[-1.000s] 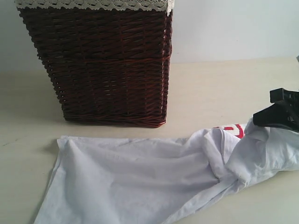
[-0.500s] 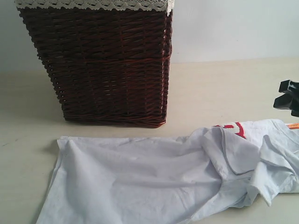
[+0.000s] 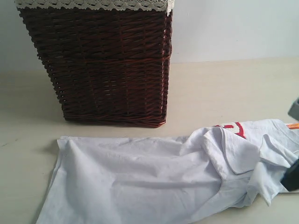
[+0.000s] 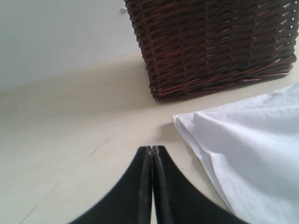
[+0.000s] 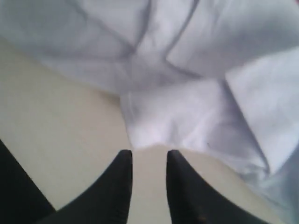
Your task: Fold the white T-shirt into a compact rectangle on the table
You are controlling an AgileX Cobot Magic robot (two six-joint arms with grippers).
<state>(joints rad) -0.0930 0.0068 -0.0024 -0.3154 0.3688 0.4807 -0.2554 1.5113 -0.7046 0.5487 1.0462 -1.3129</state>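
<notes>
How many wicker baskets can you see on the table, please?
1. The dark brown wicker basket stands on the table near the wall, just behind the white T-shirt; others could lie outside the views.

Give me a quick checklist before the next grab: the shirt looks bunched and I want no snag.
1. Right gripper open and empty: ok. The jaws are apart, with only bare table between them.
2. Cloth within its reach: ok. A folded edge of the white T-shirt lies just ahead of its tips.
3. Left gripper free of cloth: ok. The jaws are shut on nothing, over bare table beside the shirt's corner.
4. Shirt spread flat: not ok. Its right end is bunched and folded over itself.
5. Wicker basket clear of the shirt: ok. A strip of table separates them.
6. Whole shirt on the table: cannot tell. It runs out of view.
</notes>
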